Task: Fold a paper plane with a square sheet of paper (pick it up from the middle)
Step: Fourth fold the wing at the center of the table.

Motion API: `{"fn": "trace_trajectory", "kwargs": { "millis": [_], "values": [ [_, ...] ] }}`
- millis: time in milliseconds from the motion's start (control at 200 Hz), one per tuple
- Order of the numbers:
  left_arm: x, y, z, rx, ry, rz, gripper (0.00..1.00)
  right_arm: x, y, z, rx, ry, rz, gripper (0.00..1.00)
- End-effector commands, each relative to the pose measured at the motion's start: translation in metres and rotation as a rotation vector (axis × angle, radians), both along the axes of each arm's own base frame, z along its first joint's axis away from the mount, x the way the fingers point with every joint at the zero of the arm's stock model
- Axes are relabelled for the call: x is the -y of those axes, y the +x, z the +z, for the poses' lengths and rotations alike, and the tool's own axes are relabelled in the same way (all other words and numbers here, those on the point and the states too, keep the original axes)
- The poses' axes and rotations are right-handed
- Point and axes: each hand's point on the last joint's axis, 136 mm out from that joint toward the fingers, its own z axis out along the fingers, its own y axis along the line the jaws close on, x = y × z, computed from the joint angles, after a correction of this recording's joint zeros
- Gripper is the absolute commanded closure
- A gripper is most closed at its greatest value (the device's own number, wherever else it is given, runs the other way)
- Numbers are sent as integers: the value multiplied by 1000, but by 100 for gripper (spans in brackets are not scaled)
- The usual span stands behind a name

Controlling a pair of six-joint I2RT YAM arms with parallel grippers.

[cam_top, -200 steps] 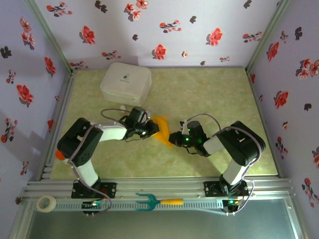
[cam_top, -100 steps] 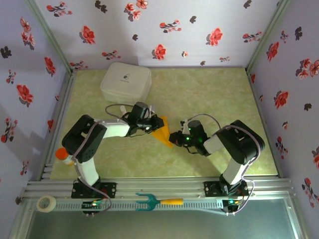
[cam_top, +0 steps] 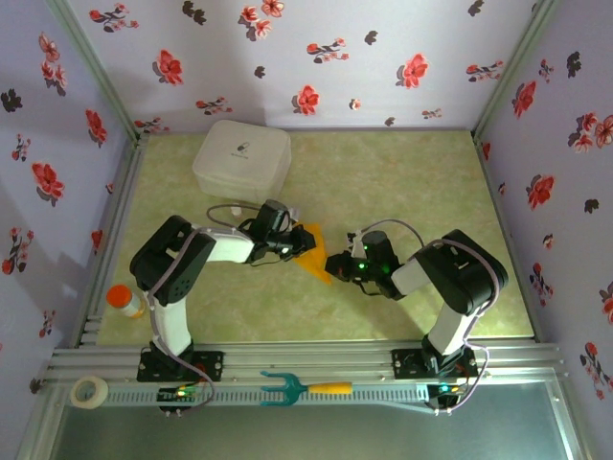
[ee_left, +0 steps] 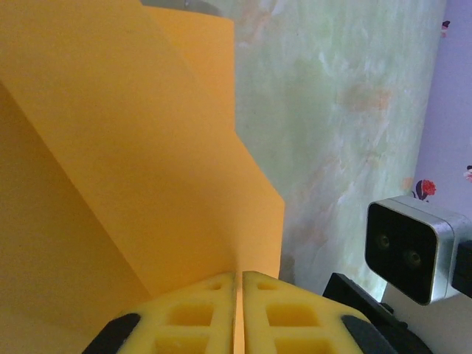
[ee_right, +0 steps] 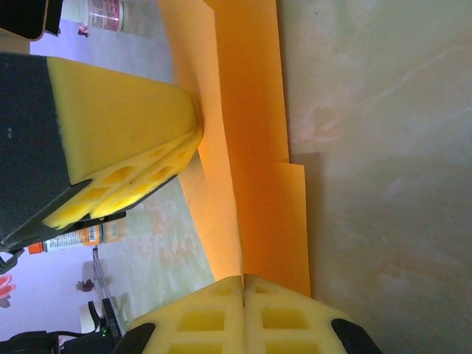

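One claw holds the paper plane (cam_top: 316,257) near mid-table. We see the left gripper (ee_left: 237,284) with its pads slightly apart at one orange edge, and the right gripper (ee_right: 243,287) clamped on the opposite end. The sheet may sit slightly above the table (cam_top: 402,182); we cannot be sure.

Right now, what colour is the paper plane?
Plain orange-yellow paper plane, no pattern; shows best in the left wrist view.

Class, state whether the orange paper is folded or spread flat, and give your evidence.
Folded: the paper plane shows overlapping layers with stepped edges and sharp crease lines, not one flat sheet.
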Motion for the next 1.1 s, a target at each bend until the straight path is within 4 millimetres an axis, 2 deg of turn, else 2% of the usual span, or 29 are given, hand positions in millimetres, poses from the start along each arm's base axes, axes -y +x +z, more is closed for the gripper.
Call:
{"fn": "trace_trajectory", "kwargs": {
  "millis": [0,1095],
  "values": [
    [8,6,2,9,-15,8,88,11,-1,-25,-81,-66,-41,98],
    [3,6,-21,-39,68,5,89,12,-1,-32,-128,-75,-44,99]
  ]
}}
